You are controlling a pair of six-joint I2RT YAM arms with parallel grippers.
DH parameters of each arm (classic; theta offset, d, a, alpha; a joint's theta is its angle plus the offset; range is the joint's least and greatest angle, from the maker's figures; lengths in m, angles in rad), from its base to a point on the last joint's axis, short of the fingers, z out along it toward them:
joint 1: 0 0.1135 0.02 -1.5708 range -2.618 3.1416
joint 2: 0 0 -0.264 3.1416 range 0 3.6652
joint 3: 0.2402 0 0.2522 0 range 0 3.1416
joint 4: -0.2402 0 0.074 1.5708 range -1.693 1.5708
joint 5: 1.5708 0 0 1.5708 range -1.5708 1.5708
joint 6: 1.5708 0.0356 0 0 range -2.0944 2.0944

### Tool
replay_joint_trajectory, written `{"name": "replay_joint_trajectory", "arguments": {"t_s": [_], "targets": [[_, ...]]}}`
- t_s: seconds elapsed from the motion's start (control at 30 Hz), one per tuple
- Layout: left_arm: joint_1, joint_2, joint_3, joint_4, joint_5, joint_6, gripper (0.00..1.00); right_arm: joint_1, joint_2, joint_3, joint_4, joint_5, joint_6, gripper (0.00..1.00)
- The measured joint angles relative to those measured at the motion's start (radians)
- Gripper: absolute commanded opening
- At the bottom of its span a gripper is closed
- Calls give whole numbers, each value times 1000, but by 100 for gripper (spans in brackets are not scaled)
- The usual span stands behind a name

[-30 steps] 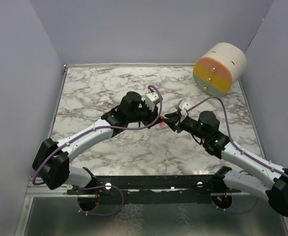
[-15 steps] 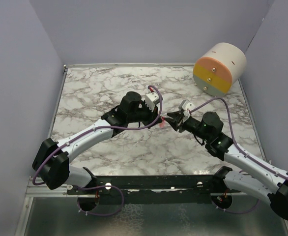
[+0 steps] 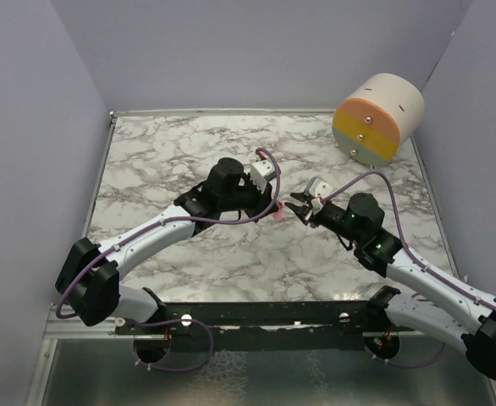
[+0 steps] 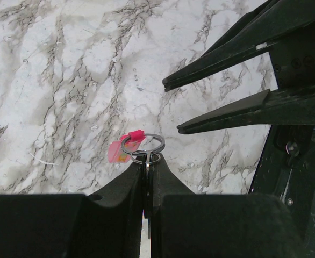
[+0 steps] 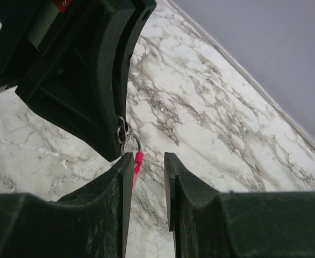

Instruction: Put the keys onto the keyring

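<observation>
Lavender walls (image 3: pixel 256 51) close a white marble counter (image 3: pixel 172 152) on three sides, and a banded cream and orange drum (image 3: pixel 378 117) lies in the far right corner. Near the middle, the left gripper (image 4: pixel 147 160) has its jaws clenched on the keyring (image 4: pixel 120 151) at its metal ring (image 4: pixel 142 144). The pink tag hangs past the tips, well above the counter.

Compared with a second ago, the right gripper (image 5: pixel 148 157) has moved back a little toward its own side and its jaws have parted more. Now they are open with nothing between them, just beside the ring. This probably means the right arm is lining up to take the ring. Whether the key is threaded cannot be told: a thin metal sliver (image 4: pixel 147 173) is pinched in the left jaws under the ring, and it may be the key.

There is bare marble all around both grippers. The counter edges and the drum are well apart from them, so the only tight place is between the two sets of jaws.
</observation>
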Motion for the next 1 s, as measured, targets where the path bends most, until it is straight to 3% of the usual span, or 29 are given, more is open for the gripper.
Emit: {"name": "replay_joint_trajectory", "arguments": {"t_s": [0.5,1.0], "targets": [[0,0,0,-28,1,15,0,0,99,3,-47,-92,-48,30],[0,0,0,-33,17,15,0,0,163,5,6,-89,-47,28]]}}
